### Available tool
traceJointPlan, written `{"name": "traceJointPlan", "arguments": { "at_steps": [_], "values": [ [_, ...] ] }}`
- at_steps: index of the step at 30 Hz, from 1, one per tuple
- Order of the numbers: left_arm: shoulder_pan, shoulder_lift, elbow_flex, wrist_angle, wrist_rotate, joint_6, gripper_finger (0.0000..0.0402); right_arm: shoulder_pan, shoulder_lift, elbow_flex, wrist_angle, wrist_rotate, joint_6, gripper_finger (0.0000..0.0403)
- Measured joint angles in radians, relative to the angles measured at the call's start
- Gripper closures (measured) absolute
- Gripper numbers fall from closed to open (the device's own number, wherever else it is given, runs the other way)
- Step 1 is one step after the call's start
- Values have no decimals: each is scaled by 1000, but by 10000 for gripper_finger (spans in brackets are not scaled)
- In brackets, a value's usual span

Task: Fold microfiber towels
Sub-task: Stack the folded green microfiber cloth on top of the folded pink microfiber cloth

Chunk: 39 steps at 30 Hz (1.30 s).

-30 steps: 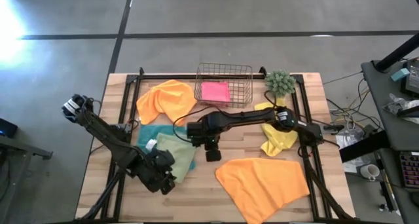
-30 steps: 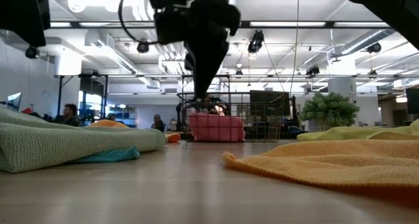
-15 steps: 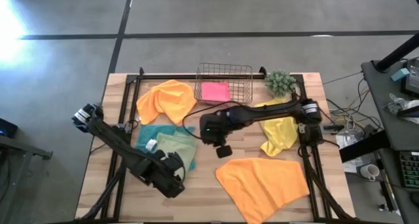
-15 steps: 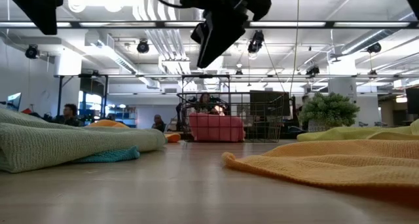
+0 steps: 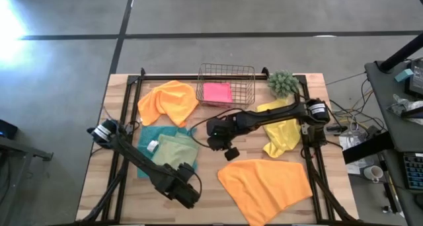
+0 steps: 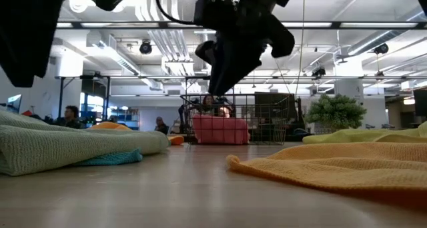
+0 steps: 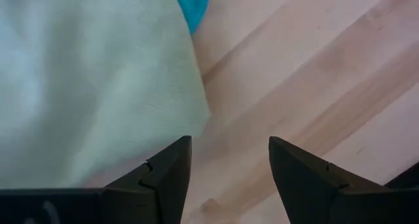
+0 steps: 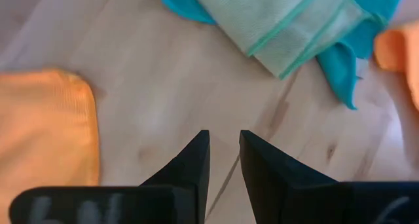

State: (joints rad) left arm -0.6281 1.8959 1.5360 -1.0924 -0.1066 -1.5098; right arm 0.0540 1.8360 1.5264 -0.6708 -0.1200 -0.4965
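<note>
Five microfiber towels lie loose on the wooden table. A sage green one [image 5: 177, 152] lies on a teal one [image 5: 153, 135] at the left, with an orange one [image 5: 166, 100] behind them. A yellow one [image 5: 281, 133] is at the right, and a large orange one [image 5: 268, 183] lies near the front edge. A pink towel [image 5: 217, 92] lies in the wire basket [image 5: 226, 71]. My left gripper [image 7: 229, 165] hangs open over bare wood beside the sage towel's near right corner [image 7: 85, 86]. My right gripper [image 8: 224, 158] hovers above the table's middle, slanting down, with only a narrow gap between its fingers and nothing in it.
A small green plant [image 5: 283, 84] stands at the far right next to the basket. Black frame rails run along the table's left, right and far edges. Bare wood [image 5: 211, 176] shows between the sage towel and the near orange towel.
My left gripper has swung toward the table's right and near edge and a little down, off the sage towel and past its near right corner. My right gripper has drifted toward the right edge and rolled, tipping from pointing down to a slant. No towel has moved.
</note>
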Motion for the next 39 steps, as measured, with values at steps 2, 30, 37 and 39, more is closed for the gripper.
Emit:
{"name": "traceJointPlan", "arguments": {
  "at_steps": [2,30,37,39],
  "values": [
    [0,27,26,0,1,-37,213,0,20,5,9,0,-40,323],
    [48,94,33,-85,45,-186,213,8,212,61,291,16,-394,252],
    [44,109,20,-61,20,-212,213,7,249,128,292,18,-394,252],
    [45,127,17,-71,21,-208,213,7,260,146,288,18,-393,252]
  ]
}}
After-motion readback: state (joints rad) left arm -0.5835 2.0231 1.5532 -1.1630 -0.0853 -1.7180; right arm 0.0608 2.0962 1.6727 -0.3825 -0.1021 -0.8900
